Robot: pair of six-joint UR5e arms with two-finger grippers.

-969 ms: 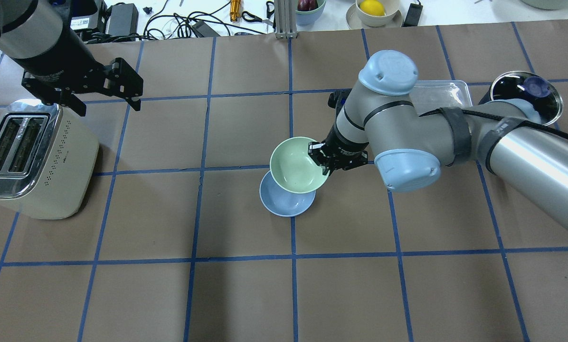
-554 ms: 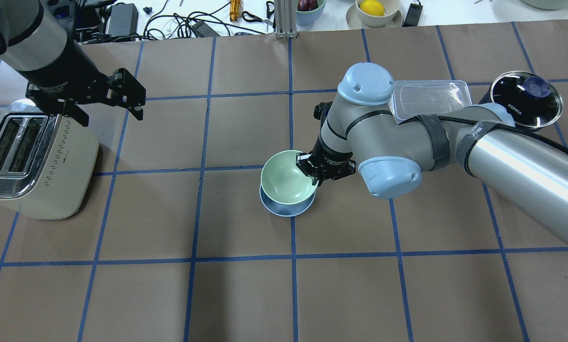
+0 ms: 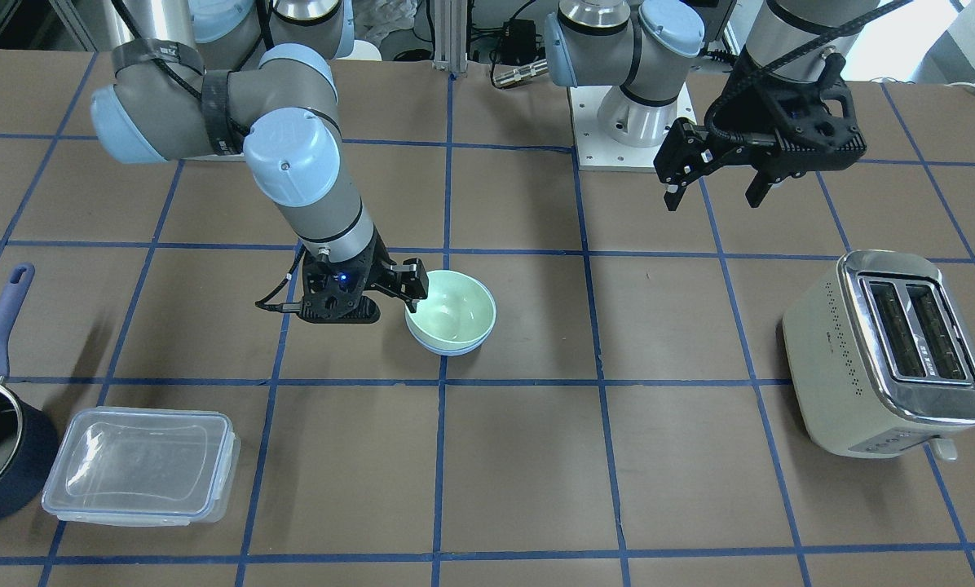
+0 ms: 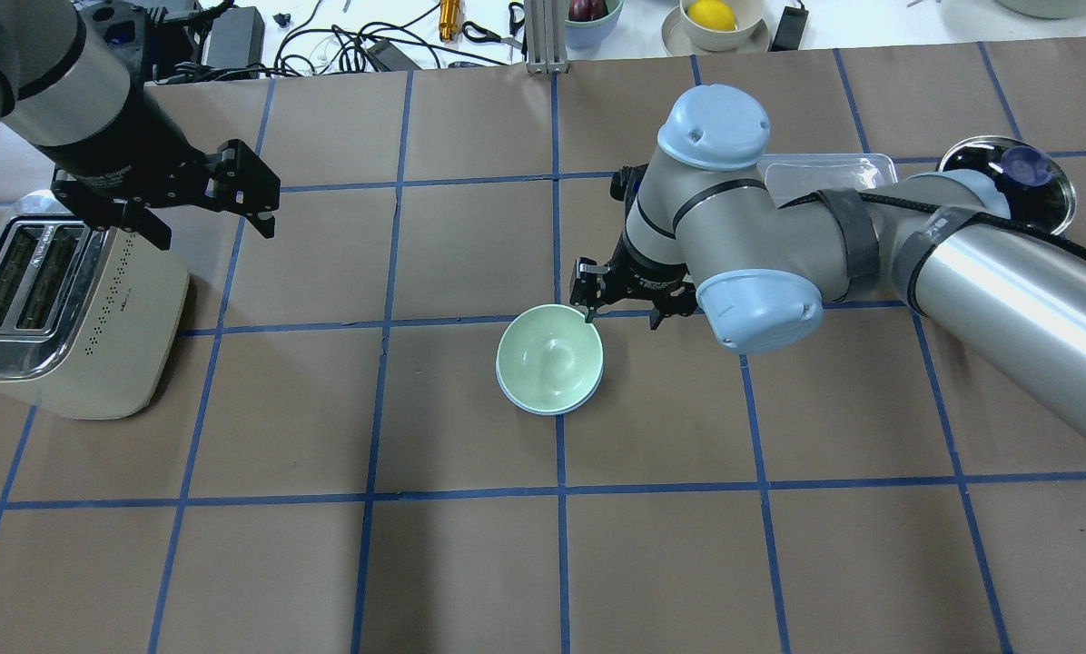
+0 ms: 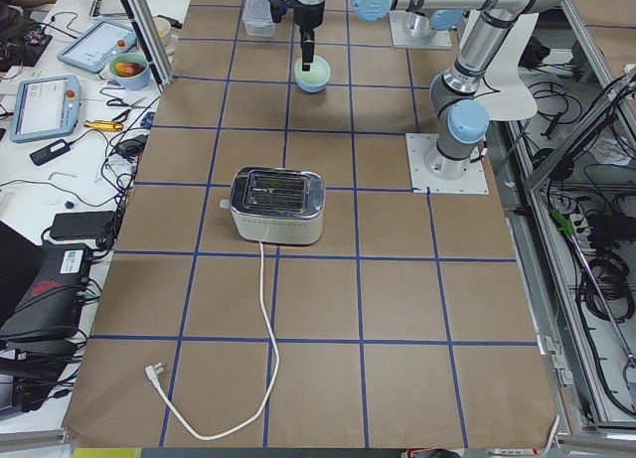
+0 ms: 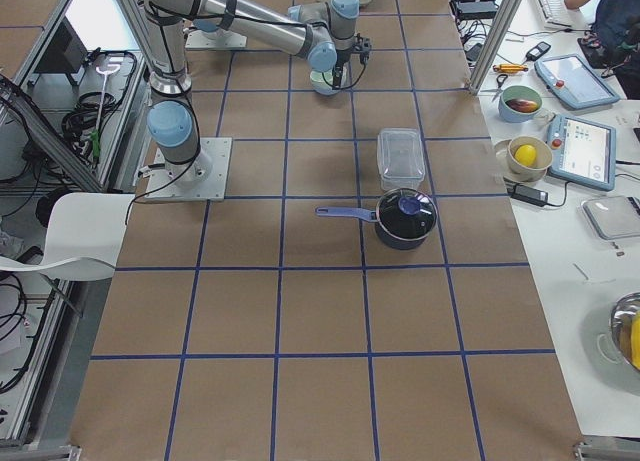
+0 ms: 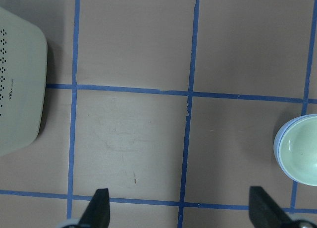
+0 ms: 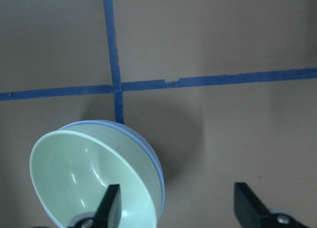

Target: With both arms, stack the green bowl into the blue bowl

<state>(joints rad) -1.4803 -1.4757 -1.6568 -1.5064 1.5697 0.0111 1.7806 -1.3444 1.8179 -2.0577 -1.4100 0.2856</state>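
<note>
We've got the green bowl (image 4: 547, 359) nested in the blue bowl (image 3: 445, 350) mid-desk (image 4: 779, 545), so R fingers (image 8: 110, 205) hang spread, released, astride its rim, while L fingers (image 7: 97, 210) idle open & empty by the toaster (image 4: 71, 309), prob. unneeded.

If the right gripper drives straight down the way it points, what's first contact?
Probably the green bowl. The right gripper is open. In its wrist view one finger hangs over the bowl's edge and the other over bare table. Depth is unclear, so that's a judgement.
</note>
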